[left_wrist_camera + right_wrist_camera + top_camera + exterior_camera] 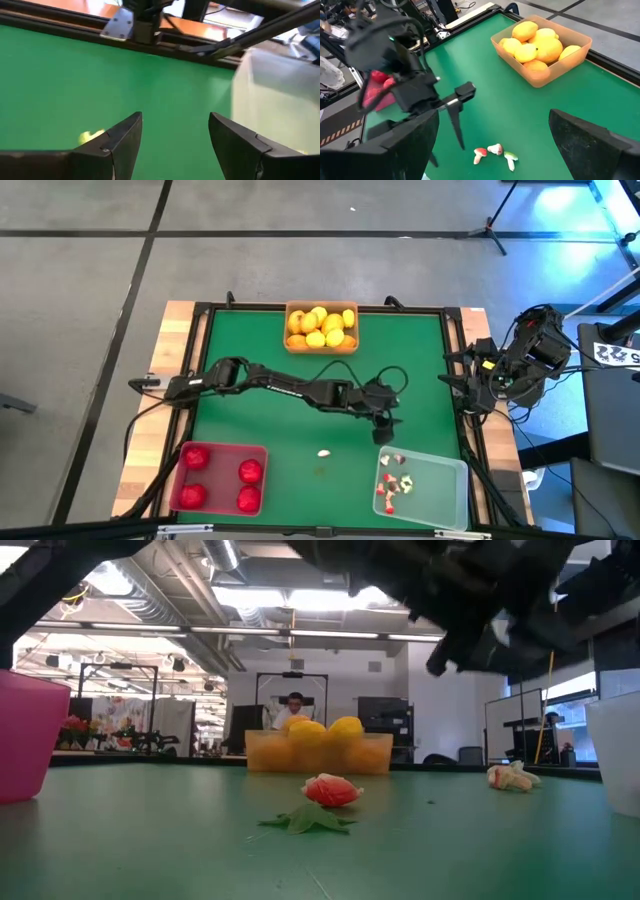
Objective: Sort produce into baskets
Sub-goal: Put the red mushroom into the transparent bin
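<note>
Nearest the front edge of the green table [300, 360] sit two baskets; the red basket [218, 478] at the front left holds four red round fruits [195, 457], and the clear basket [424, 486] at the front right holds a scatter of small whitish-and-red bits [392, 483] along its left side. Between them on the mat lies a loose whitish-and-red piece [325, 452], with a small green leafy scrap [308, 820] just in front of it in the low view; another pale bit [512, 776] shows farther back to the right in that view. Just beyond, the left arm stretches from the left side across the middle of the table; its left gripper [386, 432] hangs above the mat just behind the clear basket's back-left corner, fingers [123, 137] parted with nothing between them, only green mat showing in the gap. At the back edge, centred, the orange basket [321, 327] is heaped with yellow and orange oval fruits [320, 325]. Off the table's right edge, the right gripper [478, 385] waits folded up, its fingers [592, 137] spread wide and empty. Beyond the table, in the low view, a person [293, 710] sits in the room behind the orange basket.
</note>
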You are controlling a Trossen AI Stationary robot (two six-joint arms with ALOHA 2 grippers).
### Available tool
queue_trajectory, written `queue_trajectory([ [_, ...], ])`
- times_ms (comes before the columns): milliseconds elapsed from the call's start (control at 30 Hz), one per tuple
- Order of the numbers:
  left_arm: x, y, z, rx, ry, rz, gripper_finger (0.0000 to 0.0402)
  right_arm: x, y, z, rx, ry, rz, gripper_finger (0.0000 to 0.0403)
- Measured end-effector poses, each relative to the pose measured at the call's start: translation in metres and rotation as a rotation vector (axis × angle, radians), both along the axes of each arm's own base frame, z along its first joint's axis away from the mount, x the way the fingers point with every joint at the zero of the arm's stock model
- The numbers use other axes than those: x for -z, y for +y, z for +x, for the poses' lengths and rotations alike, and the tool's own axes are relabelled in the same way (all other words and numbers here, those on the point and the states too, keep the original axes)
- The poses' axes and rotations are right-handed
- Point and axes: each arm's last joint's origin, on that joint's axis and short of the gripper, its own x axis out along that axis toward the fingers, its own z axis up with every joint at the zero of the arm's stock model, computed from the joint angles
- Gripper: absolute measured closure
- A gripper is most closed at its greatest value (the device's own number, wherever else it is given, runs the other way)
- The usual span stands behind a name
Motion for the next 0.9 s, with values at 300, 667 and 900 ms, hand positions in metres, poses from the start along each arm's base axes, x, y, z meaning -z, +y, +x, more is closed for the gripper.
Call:
queue_trajectory([
  [300,0.047,0.005,-0.013,-0.052,-0.074,0.059,0.0176,0.0,0.0,0.0,-0.003,0.008,-0.005,0.0029],
  [667,0.106,0.006,-0.014,-0.076,-0.132,-0.003,0.0177,0.001,0.0,0.0,-0.003,0.008,-0.004,0.0029],
  [900,0.12,0.007,-0.014,-0.108,-0.121,-0.018,0.0177,0.001,0.0,0.0,-0.003,0.008,-0.003,0.0029],
])
